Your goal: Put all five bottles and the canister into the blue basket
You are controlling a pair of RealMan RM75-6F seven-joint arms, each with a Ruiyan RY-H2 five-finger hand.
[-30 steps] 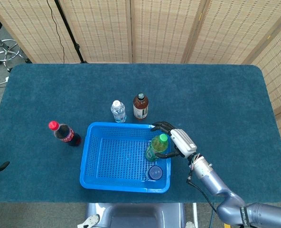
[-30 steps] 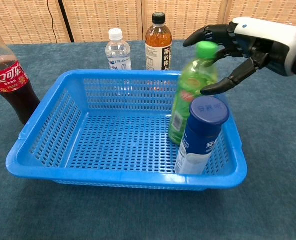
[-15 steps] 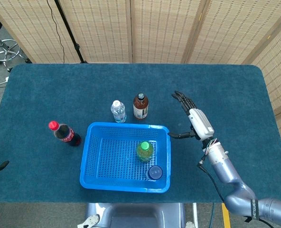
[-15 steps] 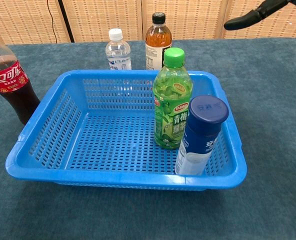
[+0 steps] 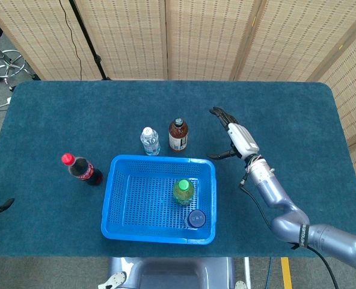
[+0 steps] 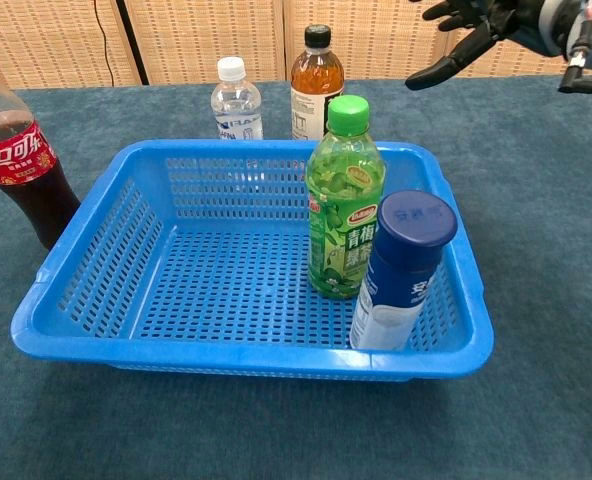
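Note:
The blue basket (image 5: 130, 208) (image 6: 96, 260) holds a green tea bottle (image 5: 182, 191) (image 6: 345, 200) standing upright and a blue-capped white canister (image 5: 196, 218) (image 6: 403, 270) beside it. Behind the basket stand a clear water bottle (image 5: 149, 140) (image 6: 236, 98) and a brown tea bottle (image 5: 178, 133) (image 6: 316, 82). A cola bottle with a red cap (image 5: 82, 169) (image 6: 18, 160) stands left of the basket. My right hand (image 5: 232, 136) (image 6: 486, 25) hovers empty, fingers spread, to the right of the brown tea bottle. The left hand's fingertips show at the far left edge of the head view.
Woven folding screens (image 5: 166, 36) stand behind the blue-covered table (image 5: 286, 120). A stool (image 5: 6, 63) and a stand's pole (image 5: 85, 39) are on the floor at the far left.
My right hand let go of the green tea bottle, which now stands in the basket, then rose and moved back and toward the brown tea bottle.

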